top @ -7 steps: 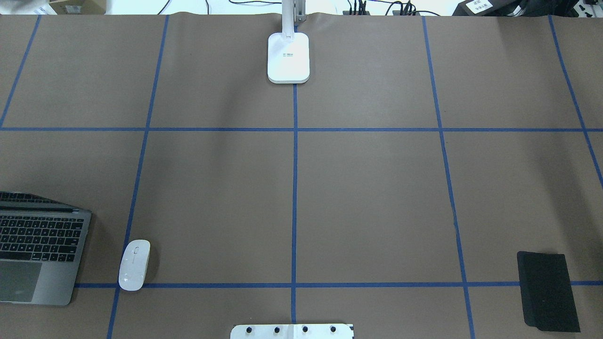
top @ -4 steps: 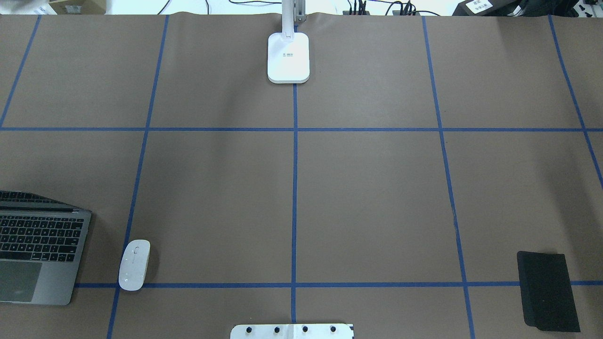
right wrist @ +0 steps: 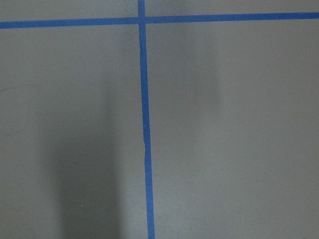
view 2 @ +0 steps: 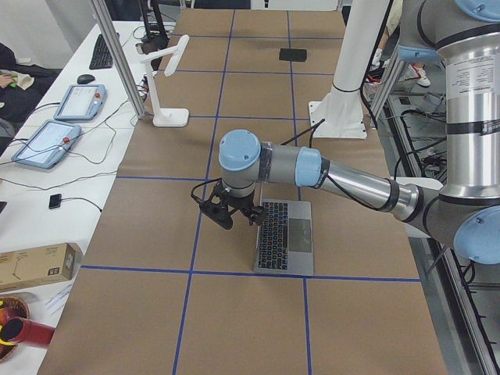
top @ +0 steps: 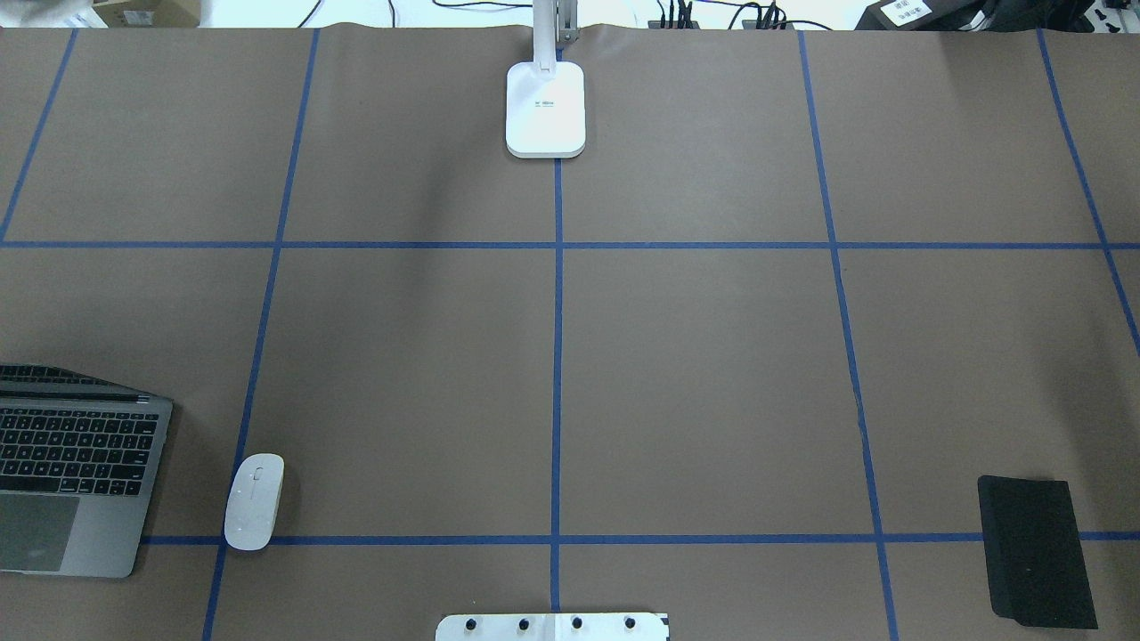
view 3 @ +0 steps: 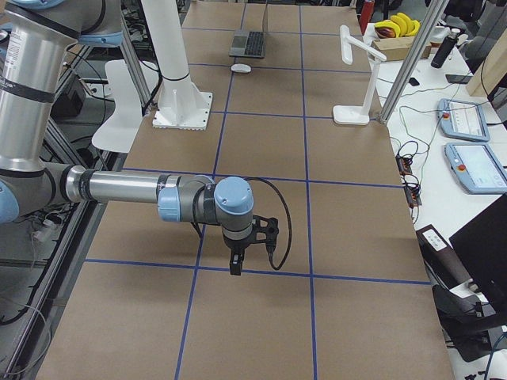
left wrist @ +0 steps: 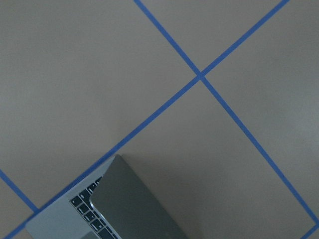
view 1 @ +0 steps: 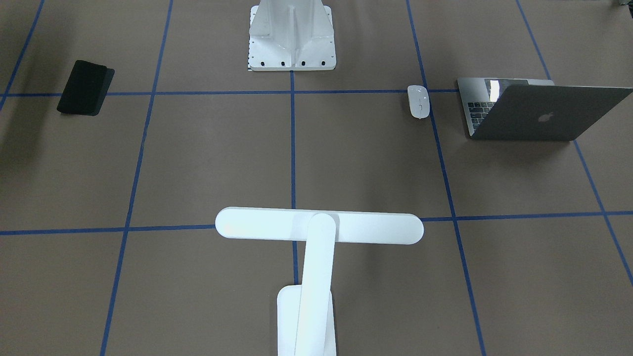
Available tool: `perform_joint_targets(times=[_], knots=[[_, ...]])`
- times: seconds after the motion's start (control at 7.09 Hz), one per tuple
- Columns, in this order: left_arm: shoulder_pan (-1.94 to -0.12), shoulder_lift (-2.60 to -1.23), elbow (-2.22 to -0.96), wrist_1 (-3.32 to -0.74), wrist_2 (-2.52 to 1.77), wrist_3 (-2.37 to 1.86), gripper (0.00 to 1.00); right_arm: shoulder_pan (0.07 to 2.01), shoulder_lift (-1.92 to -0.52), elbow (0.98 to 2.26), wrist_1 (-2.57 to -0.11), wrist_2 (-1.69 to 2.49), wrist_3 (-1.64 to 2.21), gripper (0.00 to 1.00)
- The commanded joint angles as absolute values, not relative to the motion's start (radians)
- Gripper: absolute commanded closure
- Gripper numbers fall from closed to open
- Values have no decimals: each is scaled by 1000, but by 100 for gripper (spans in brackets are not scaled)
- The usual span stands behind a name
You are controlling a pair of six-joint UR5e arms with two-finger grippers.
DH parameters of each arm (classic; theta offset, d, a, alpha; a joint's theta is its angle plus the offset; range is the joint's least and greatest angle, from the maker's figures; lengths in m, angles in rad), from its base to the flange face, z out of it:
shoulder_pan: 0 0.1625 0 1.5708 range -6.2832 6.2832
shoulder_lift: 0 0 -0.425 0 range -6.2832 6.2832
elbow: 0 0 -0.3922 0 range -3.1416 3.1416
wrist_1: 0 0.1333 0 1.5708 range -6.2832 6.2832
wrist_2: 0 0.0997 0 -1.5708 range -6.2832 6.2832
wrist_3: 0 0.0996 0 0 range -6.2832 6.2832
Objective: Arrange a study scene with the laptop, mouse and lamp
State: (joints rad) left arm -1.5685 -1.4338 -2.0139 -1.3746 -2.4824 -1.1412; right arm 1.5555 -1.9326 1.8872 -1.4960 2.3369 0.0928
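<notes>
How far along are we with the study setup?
Done: the laptop is open. In hand: nothing visibly; the left gripper hovers by its lid, the right gripper over the table. Left: the mouse lies beside the laptop, the lamp far off; they probably need grouping.

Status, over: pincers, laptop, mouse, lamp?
Left pincer hovering by laptop, right pincer over bare table; both jaws open. Laptop open, mouse beside it, lamp at far edge. Pad far right, apart.

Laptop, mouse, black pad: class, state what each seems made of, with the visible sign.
Laptop: likely metal, matte grey lid with soft sheen. Mouse: probably glossy white plastic, smooth shiny shell. Black pad: perhaps fabric or rubber; flat, dull, no reflections.
</notes>
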Motion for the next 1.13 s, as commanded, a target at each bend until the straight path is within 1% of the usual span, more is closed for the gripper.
perform_joint_targets(times=[0.0,0.14,0.28,0.85,0.99], knots=[[-1432,-1430,-2013,-1498,-2485,-1451,0,1555,-1983,1890,-1464,2367,92,0],[-1361,-1430,-2013,-1515,-2479,-1532,0,1555,-1990,1888,-1454,2370,92,0],[-1336,-1430,-2013,-1522,-2476,-1573,0,1555,-2002,1888,-1439,2370,94,0],[-1310,-1371,-2019,-1522,-2468,-1614,0,1557,-2013,1890,-1439,2396,95,0],[-1264,-1370,-2025,-1544,-2468,-1685,0,1557,-2014,1893,-1439,2398,95,0]])
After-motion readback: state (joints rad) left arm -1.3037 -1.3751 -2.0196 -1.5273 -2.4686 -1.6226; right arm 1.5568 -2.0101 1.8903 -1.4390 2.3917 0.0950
